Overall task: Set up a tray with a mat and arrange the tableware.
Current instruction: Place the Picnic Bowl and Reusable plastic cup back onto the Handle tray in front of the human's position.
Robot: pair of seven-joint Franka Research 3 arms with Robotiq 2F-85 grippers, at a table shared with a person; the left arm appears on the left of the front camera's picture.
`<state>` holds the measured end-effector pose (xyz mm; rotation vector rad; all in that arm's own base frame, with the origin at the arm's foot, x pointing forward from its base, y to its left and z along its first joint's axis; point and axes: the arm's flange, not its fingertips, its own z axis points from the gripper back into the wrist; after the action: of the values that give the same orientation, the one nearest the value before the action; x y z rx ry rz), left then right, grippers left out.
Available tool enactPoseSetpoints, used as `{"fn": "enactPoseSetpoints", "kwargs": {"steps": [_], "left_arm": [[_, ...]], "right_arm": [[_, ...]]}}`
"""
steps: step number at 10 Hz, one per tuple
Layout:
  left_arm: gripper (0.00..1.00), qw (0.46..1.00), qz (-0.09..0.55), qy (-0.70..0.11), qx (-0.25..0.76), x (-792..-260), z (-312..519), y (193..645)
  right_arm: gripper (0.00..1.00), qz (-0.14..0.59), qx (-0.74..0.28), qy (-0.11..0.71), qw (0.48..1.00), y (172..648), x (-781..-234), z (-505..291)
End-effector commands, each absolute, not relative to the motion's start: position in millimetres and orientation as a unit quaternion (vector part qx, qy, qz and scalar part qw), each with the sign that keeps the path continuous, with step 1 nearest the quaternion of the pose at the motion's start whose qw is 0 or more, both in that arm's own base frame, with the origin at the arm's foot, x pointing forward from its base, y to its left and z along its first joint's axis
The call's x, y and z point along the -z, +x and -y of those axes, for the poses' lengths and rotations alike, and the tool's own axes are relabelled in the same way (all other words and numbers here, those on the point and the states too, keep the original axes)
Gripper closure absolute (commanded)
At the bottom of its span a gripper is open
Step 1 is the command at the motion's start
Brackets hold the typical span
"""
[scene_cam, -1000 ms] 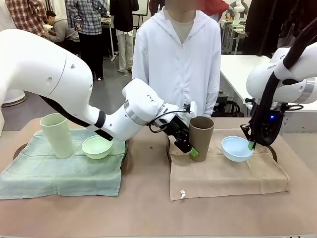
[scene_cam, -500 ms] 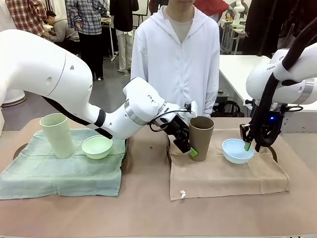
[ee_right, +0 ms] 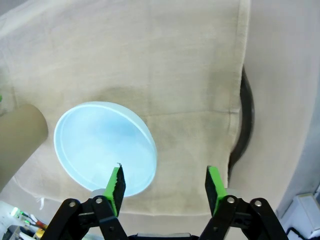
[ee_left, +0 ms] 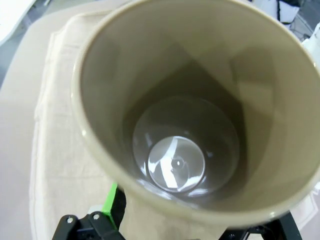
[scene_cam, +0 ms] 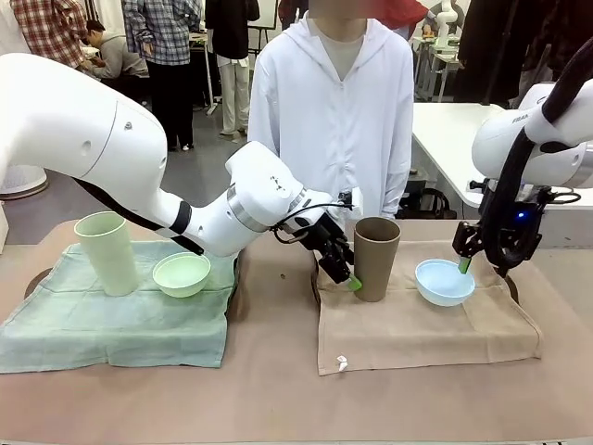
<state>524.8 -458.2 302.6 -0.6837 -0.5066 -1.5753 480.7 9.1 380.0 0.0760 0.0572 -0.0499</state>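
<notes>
two mats laid, four vessels down, both sets of fingers apart

containers: brown tumbler (scene_cam: 376,258) stands upright on the beige mat (scene_cam: 426,334); seen from above in the left wrist view, nothing in it but a shiny base. light blue bowl (scene_cam: 445,281) sits just beside it on the same mat, nothing in it. pale green tumbler (scene_cam: 107,252) and mint green bowl (scene_cam: 181,274) stand side by side on the green mat (scene_cam: 111,324), bowl holding nothing; the pale green tumbler's inside cannot be seen.

count: two tumblers, two bowls, two mats. a dark tray rim (ee_right: 245,125) peeks out past the beige mat's edge in the right wrist view.

left gripper (scene_cam: 345,274) is level with the brown tumbler's side, fingers spread wide beside it, not clamping. right gripper (ee_right: 164,184) hangs above the blue bowl's edge, fingers open, holding nothing. a person in white stands at the far side of the surface (scene_cam: 278,399).
</notes>
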Motion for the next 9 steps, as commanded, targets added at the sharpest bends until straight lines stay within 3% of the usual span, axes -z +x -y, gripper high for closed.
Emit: {"fn": "enactPoseSetpoints", "kwargs": {"steps": [1,4,7,9], "left_arm": [[0.0,0.639,0.179,-0.29,0.69,-318.2,438.7,511.0],[0.0,0.712,0.073,-0.245,0.654,-364.8,396.7,486.6],[0.0,0.831,0.05,-0.181,0.523,-437.7,345.2,468.2],[0.0,0.897,0.056,-0.096,0.429,-477.0,316.5,455.9]], "right_arm": [[0.03,-0.03,0.023,0.022,0.999,470.5,-396.6,5.9],[0.0,-0.02,0.01,0.046,0.999,442.5,-436.9,31.2],[0.0,-0.003,-0.019,0.053,0.998,412.9,-473.0,33.9],[0.0,0.008,-0.036,0.06,0.998,398.8,-490.7,30.0]]}}
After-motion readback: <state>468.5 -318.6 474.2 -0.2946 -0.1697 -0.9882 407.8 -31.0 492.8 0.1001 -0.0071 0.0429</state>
